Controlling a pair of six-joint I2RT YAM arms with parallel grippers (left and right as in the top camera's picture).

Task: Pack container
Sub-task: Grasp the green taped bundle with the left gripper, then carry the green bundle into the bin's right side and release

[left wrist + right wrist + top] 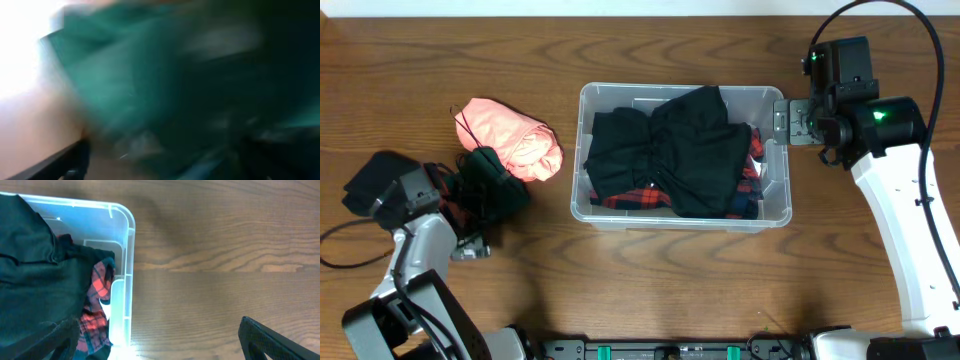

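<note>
Green cloth (150,90) is a blur in the left wrist view; container (129,280) cut off left in the right wrist view

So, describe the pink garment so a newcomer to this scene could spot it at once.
Find the clear plastic container in the middle of the wooden table. Just left of it, outside the bin, lies a bunched salmon-pink garment. It is the only pale cloth: the heap beside it is dark, and the container holds a black garment over red-plaid cloth.

Dark, wood-grain table (650,280), evenly lit
</note>
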